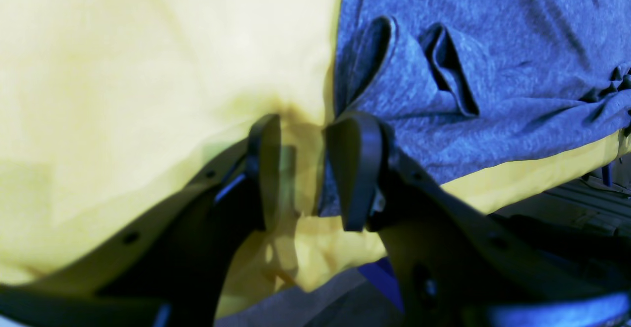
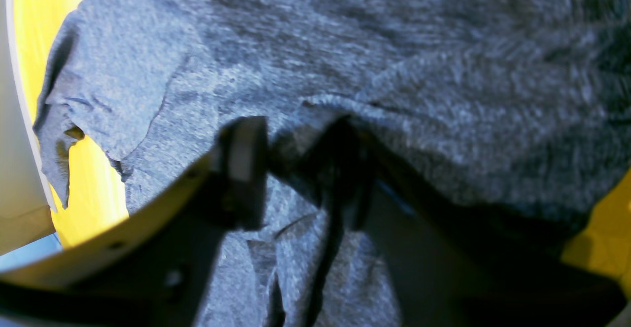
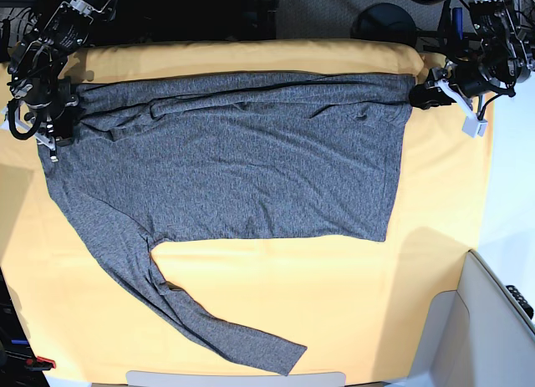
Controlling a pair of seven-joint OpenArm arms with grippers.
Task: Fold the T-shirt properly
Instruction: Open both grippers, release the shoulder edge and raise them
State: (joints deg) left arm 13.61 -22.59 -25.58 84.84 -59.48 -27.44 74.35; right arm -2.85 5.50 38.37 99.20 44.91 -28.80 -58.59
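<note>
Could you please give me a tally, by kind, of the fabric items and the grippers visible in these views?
T-shirt, dark grey: 1
Table cloth, yellow-orange: 1
Grippers: 2, the left gripper and the right gripper
Total: 4

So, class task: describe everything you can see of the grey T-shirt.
The T-shirt is heathered dark grey, thin knit, plain and long-sleeved. It lies spread sideways on the yellow-orange cloth, far edge folded over and wrinkled, one sleeve trailing toward the near edge. The left gripper stands at its hem; the right gripper is over the fabric.
</note>
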